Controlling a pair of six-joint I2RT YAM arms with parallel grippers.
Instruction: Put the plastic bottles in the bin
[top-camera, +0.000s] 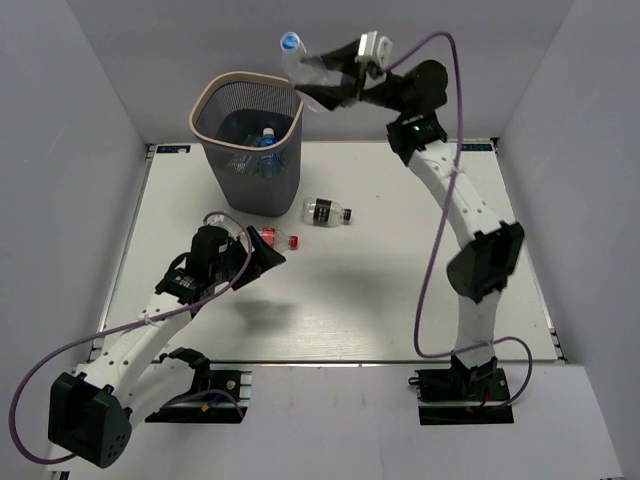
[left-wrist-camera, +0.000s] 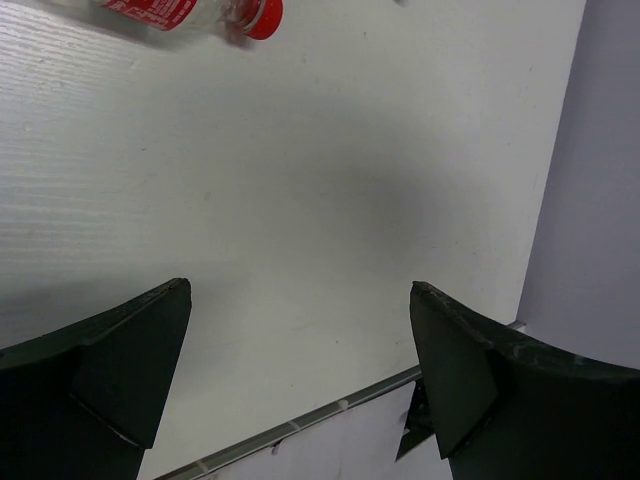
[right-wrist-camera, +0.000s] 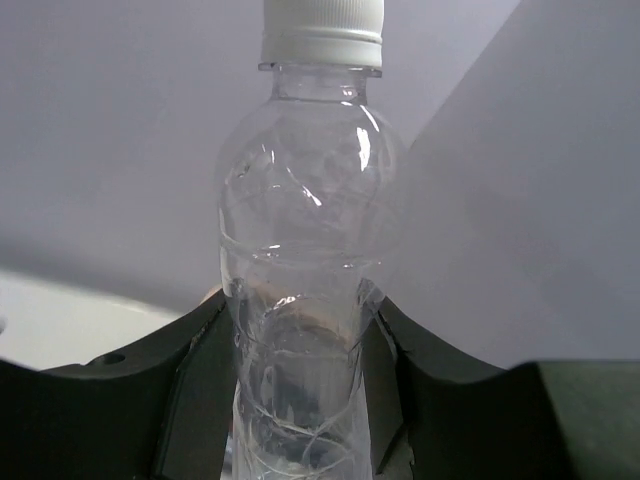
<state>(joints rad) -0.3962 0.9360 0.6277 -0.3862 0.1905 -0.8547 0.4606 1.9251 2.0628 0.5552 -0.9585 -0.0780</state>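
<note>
Overhead, the white table (top-camera: 350, 300) sits boxed in by plain pale grey walls (top-camera: 60, 150), with a metal strip along its near edge. The bin (top-camera: 245, 190) stands at the far left of the table, a dark mesh basket with a beige rim, and several bottles lie inside it, one blue with a white cap (top-camera: 265, 138).

The right gripper (top-camera: 330, 85) is clamped on a clear bottle (right-wrist-camera: 305, 250), one finger pressing each side of its ribbed lower body. The bottle is label-free and crinkled, with a pale cap, and it hangs in the air tilted just beyond the bin's far right corner.

The left gripper (left-wrist-camera: 300, 300) hovers low over bare table, its jaws spread wide and holding nothing. Just ahead of it lies a red-labelled bottle (left-wrist-camera: 190, 10) with a red cap. A black-labelled bottle (top-camera: 327, 212) lies on its side near the bin's base.
</note>
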